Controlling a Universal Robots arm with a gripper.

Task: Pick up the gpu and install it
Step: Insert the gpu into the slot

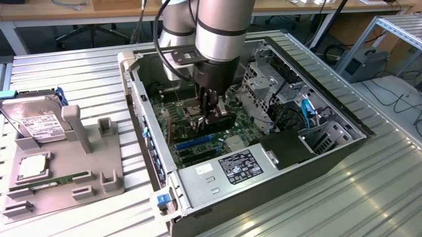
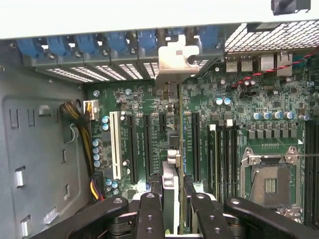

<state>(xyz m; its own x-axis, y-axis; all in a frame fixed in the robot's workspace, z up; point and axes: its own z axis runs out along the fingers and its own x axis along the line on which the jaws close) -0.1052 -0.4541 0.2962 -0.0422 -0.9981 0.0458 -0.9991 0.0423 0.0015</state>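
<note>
The gpu [image 2: 174, 149] shows edge-on in the wrist view, a thin dark card running from between my fingers to its silvery end bracket [image 2: 177, 57] at the case's rear slot openings. My gripper [image 2: 174, 214] is shut on the card, with one finger [image 2: 149, 211] on each side. The card stands upright over the motherboard's expansion slots [image 2: 149, 144]; I cannot tell whether it touches a slot. In the exterior view my gripper [image 1: 207, 118] is low inside the open computer case [image 1: 343, 143], and the gpu [image 1: 177, 124] reaches toward the rear wall.
On the exterior view's left, a grey fixture [image 1: 86, 148] carries a hard drive [image 1: 39, 123], a processor [image 1: 33, 167] and a green memory stick [image 1: 49, 181]. Inside the case are the power supply [image 1: 231, 168], drive cage [image 1: 264, 84], processor socket [image 2: 269, 181] and yellow cables [image 2: 75, 112].
</note>
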